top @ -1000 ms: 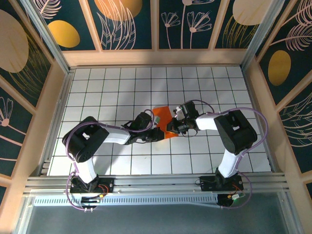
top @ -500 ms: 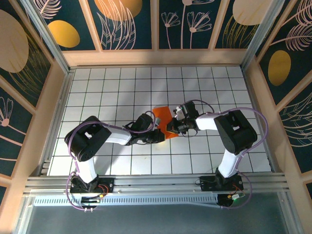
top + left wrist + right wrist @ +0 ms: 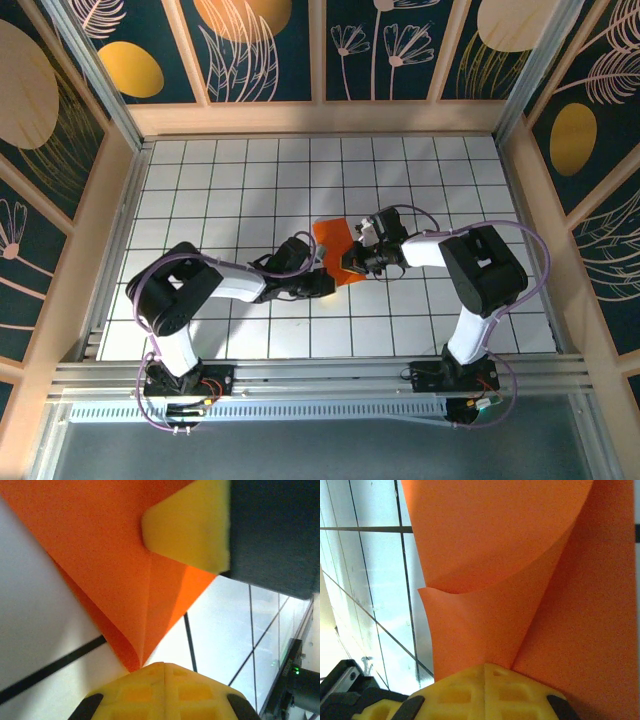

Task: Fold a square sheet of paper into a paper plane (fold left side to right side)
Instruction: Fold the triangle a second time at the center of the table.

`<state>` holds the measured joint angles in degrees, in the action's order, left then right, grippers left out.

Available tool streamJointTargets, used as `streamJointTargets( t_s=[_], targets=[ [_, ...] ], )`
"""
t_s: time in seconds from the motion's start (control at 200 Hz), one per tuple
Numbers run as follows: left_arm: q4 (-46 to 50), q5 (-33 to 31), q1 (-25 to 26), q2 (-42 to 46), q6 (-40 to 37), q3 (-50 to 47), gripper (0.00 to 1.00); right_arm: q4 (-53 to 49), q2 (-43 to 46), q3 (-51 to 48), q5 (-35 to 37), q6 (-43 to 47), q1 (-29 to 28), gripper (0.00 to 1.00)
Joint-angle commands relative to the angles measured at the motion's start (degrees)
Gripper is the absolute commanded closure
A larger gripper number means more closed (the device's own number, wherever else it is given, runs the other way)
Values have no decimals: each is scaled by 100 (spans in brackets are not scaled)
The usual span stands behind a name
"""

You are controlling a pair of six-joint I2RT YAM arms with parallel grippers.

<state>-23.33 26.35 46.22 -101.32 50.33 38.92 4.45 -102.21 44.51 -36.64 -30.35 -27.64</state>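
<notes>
The square sheet of paper (image 3: 333, 240) is bright orange and folded into a creased wedge with layered flaps, lying on the white grid table (image 3: 230, 180) at mid-table. My left gripper (image 3: 328, 283) is shut at the wedge's near pointed tip. In the left wrist view the paper (image 3: 115, 555) narrows to a point right at my shut left gripper (image 3: 165, 666). My right gripper (image 3: 352, 263) is shut and rests on the paper's right part. Its yellow fingertip (image 3: 187, 527) lies flat on the orange surface. In the right wrist view a curled flap of paper (image 3: 510, 545) rises just beyond the shut right gripper (image 3: 485, 666).
Wooden walls (image 3: 320, 118) with dark painted panels close the table in at the back and on both sides. An aluminium rail (image 3: 320, 375) runs along the near edge by the arm bases.
My left gripper has barely moved at the paper's pointed tip. The right gripper and the paper have stayed in place.
</notes>
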Motion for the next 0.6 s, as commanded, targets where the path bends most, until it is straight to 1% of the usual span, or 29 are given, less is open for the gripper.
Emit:
streamJointTargets(
  t_s=[0.0, 0.14, 0.245, 0.285, 0.43, 0.596],
  targets=[
    [-76, -36, 11, 464, 104, -7, 95, -364, -148, -75, 254, 125, -48, 100],
    [-10, -77, -69, 491, 62, 117, 96, -341, -158, -87, 245, 116, -40, 100],
    [192, -65, -69, 346, -91, 325, 96, -339, -154, -87, 245, 117, -40, 100],
    [198, -35, -69, 141, -113, 376, 97, -339, -156, -91, 241, 116, -45, 100],
    [202, -18, -70, -39, -183, 464, 97, -345, -149, -97, 245, 110, -40, 100],
    [392, -238, -70, -156, -270, 477, 97, -354, -147, -92, 254, 125, -45, 100]
  ],
)
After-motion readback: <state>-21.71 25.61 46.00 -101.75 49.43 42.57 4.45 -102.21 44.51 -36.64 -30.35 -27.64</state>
